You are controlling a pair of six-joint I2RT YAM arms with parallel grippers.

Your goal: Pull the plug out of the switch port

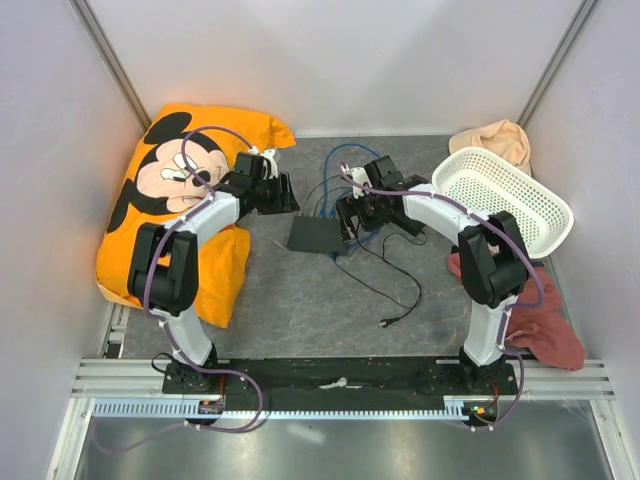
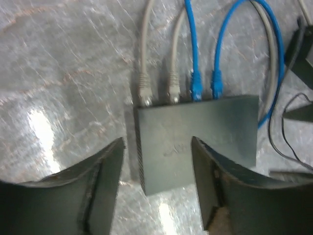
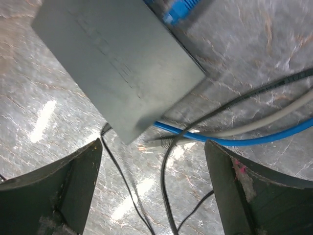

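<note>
The switch (image 1: 314,235) is a flat black box on the grey table. In the left wrist view (image 2: 195,142), two grey plugs (image 2: 145,90) and two blue plugs (image 2: 196,87) sit in ports along its far edge. My left gripper (image 1: 285,195) is open and empty, just left of the switch; its jaws (image 2: 156,166) hover by the switch's far-left corner. My right gripper (image 1: 350,215) is open and empty, just right of the switch. In the right wrist view its jaws (image 3: 154,161) hang above loose cables beside the switch (image 3: 117,63), with one blue plug (image 3: 177,12) at the top.
A blue cable (image 3: 254,141), a grey cable and thin black cords cross the table right of the switch. A black cord ends at a plug (image 1: 385,322). An orange Mickey cloth (image 1: 185,200) lies at left, and a white basket (image 1: 505,195) and a red cloth (image 1: 545,325) at right.
</note>
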